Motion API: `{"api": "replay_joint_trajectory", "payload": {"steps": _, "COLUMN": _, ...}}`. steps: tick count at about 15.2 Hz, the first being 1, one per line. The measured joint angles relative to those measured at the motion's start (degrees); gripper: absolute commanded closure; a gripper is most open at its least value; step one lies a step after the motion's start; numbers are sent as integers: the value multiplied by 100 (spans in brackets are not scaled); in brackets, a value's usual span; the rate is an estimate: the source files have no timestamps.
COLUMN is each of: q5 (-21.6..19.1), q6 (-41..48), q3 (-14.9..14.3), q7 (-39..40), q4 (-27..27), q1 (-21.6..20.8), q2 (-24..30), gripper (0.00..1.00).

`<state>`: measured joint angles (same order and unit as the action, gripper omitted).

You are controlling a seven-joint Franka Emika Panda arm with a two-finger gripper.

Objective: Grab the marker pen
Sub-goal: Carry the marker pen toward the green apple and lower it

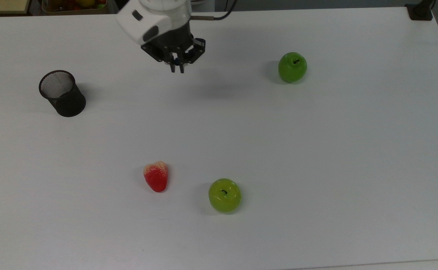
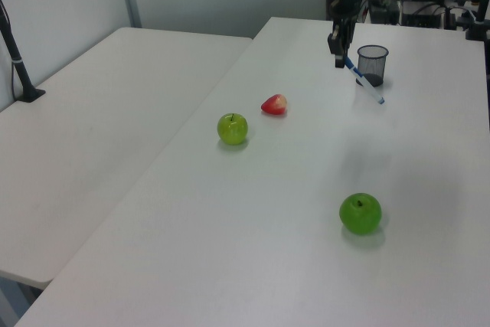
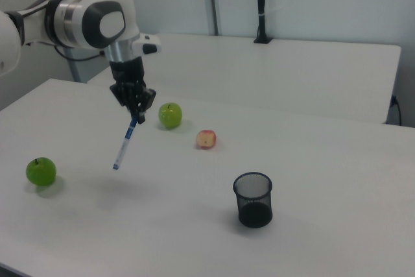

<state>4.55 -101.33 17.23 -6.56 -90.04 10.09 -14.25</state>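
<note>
A: What stands on the white table [image 1: 316, 150]?
B: A black mesh cup [image 1: 62, 93], upright, towards the top view's left; a red strawberry [image 1: 156, 176]; two green apples [image 1: 224, 195] [image 1: 292, 67], well apart.

Two green apples [image 1: 292, 67] [image 1: 224, 195], one red strawberry [image 1: 156, 176], one black mesh pen cup [image 1: 62, 93], one marker pen [image 3: 124, 142] with a blue cap, one gripper [image 1: 177, 68] on one white arm [image 3: 91, 21], two white benches [image 1: 316, 150] [image 2: 84, 120].
</note>
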Motion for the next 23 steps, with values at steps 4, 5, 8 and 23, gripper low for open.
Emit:
{"api": "replay_joint_trajectory", "payload": {"steps": 4, "q5": 0, "q6": 1, "q3": 1, "q7": 0, "q4": -149, "q1": -324, "q2": -339, "gripper": 93}}
{"api": "replay_joint_trajectory", "payload": {"steps": 5, "q5": 0, "q6": 1, "q3": 1, "q7": 0, "q4": -159, "q1": -397, "q2": -439, "gripper": 93}}
{"api": "replay_joint_trajectory", "payload": {"steps": 8, "q5": 0, "q6": 1, "q3": 1, "q7": 0, "q4": -166, "q1": -523, "q2": -683, "gripper": 93}}
{"api": "replay_joint_trajectory", "payload": {"steps": 23, "q5": 10, "q6": -1, "q3": 0, "q7": 0, "q4": -161, "q1": -620, "q2": -1148, "gripper": 86}}
